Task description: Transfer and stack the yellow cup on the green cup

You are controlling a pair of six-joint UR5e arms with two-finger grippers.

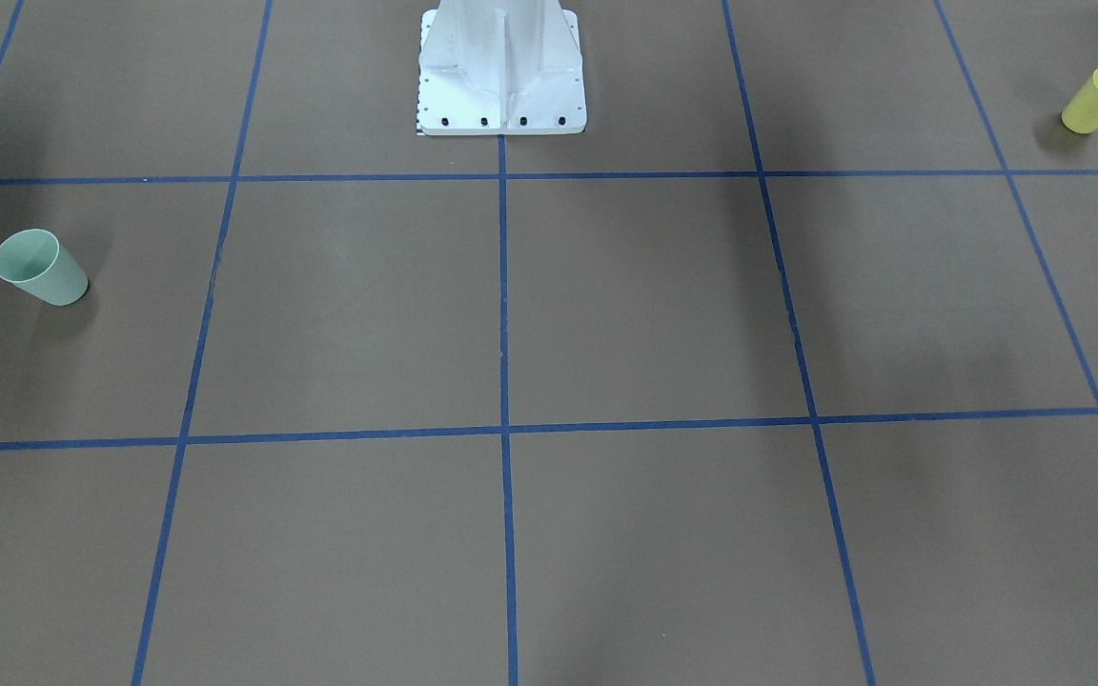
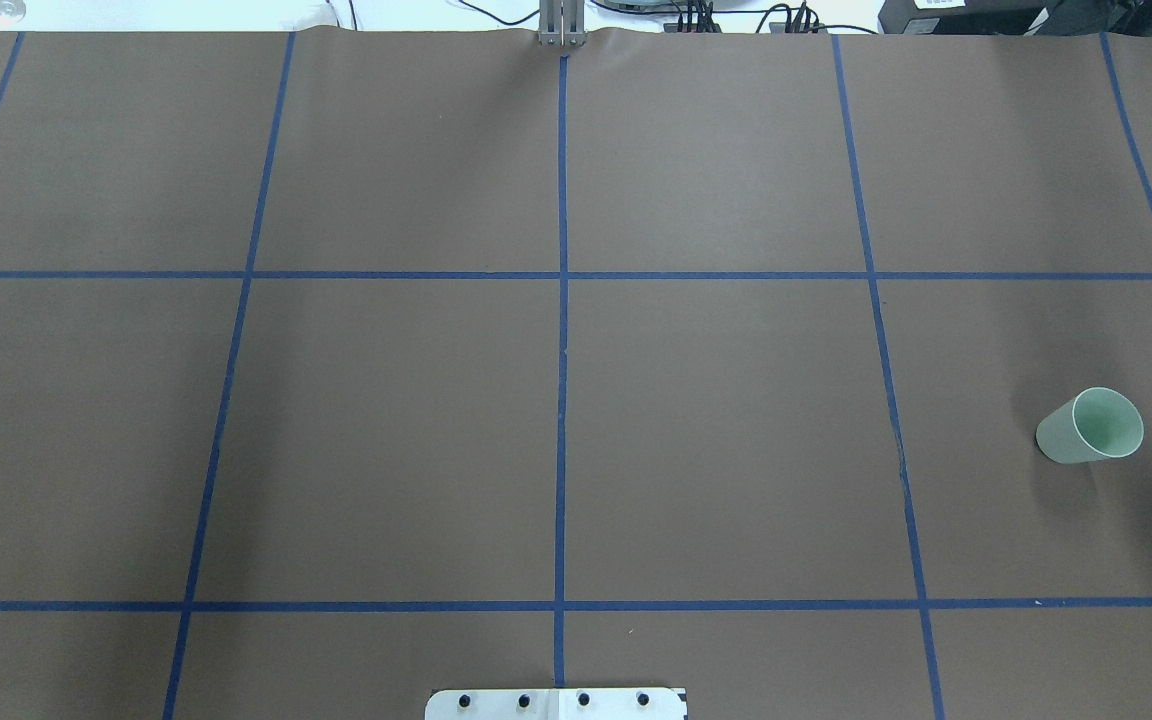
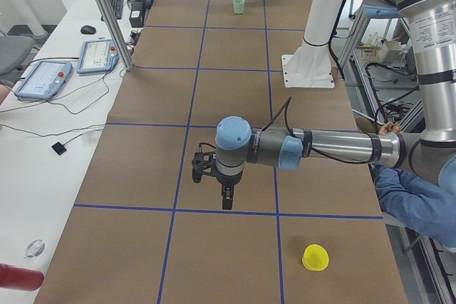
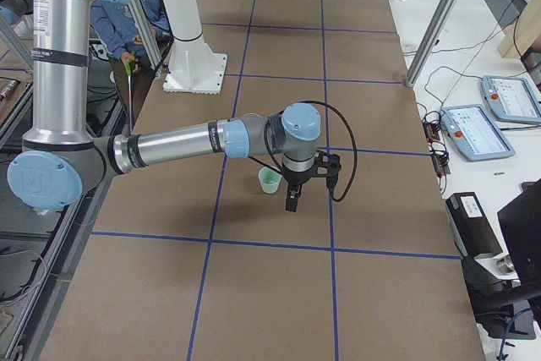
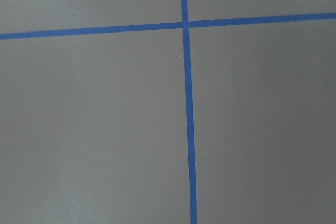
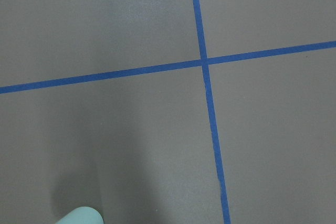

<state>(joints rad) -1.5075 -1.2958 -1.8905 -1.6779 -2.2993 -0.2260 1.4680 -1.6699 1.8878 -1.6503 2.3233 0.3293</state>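
Exterior left view, biggest thing first?

Brown tabletop (image 3: 142, 247). The left arm (image 3: 335, 146) reaches out over it. Its left hand (image 3: 226, 201) hangs above bare paper, and I cannot tell whether it is released or clenched.

And the right hand (image 4: 292, 200)?

Just beside the green cup (image 4: 270, 180), above the tabletop. That one is open.

The yellow cup (image 3: 315, 257)?

Upright, rim up, at the robot's left end, well apart from the green one. It is probably light, thin, slick plastic. I'd pinch one wall at the rim, gently, or it may flex or tip.
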